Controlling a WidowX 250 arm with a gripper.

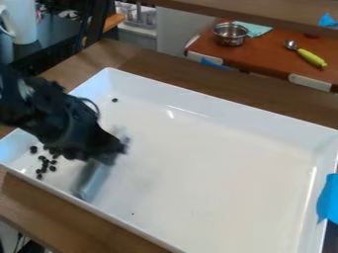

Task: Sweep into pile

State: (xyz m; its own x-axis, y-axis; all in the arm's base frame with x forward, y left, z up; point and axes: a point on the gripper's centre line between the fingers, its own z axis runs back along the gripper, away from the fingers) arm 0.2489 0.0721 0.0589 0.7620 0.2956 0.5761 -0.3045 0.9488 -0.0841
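In the camera view, a white tray [218, 168] sits on a wooden desk [148, 71]; at its left end, the fingers [113, 147] pinch a blurred grey tool [92, 179] beside clustered dark pieces [44, 163]. Behind, a reddish-brown surface [264, 57] supports a metal pot [230, 37], a teal cloth [259, 29] and a green-handled spoon [310, 58].

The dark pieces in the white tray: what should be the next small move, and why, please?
Probably carry the grey tool beyond the lone dark piece, to sweep it back: it lies apart near the tray's top corner, while most others gather at the left.
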